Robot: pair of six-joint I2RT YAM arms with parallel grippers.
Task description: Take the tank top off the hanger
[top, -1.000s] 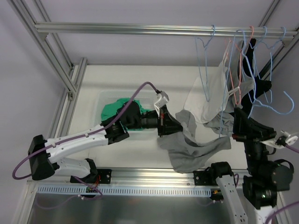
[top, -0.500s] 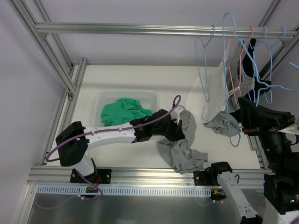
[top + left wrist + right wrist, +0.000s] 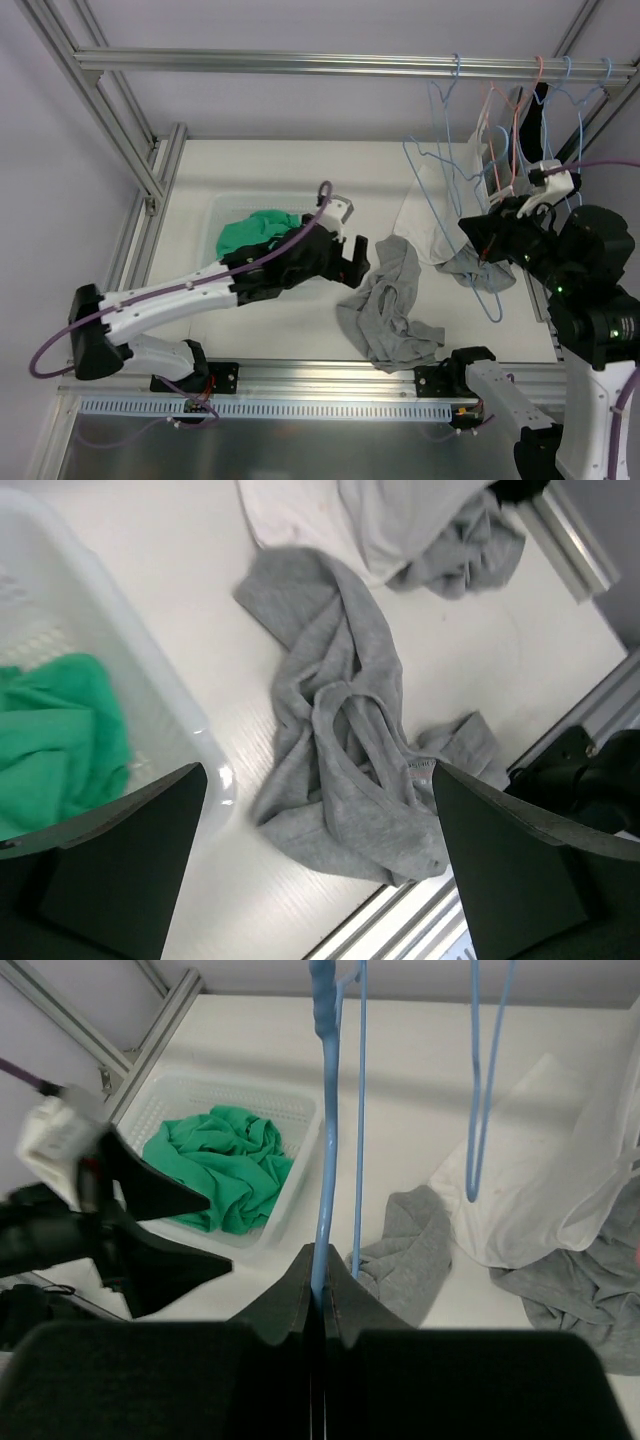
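The grey tank top [image 3: 388,305] lies crumpled on the white table, off the hanger; the left wrist view shows it [image 3: 345,740] directly below. My left gripper [image 3: 352,256] hovers just left of and above it, open, with nothing between its fingers [image 3: 120,865]. My right gripper [image 3: 482,240] is raised at the right, shut on the wire of a bare light-blue hanger [image 3: 322,1160]. The jaws pinch that wire in the right wrist view [image 3: 322,1295].
A white basket [image 3: 218,207] holding a green garment [image 3: 255,228] sits left of the left gripper. Several hangers hang at the back right with a white garment [image 3: 435,225] and another grey garment [image 3: 470,268] beneath. An aluminium rail [image 3: 330,372] runs along the near edge.
My left gripper opened and let go of the grey tank top, which now lies loose on the table. The right arm swung the blue hanger slightly down and leftward, free of the fabric.
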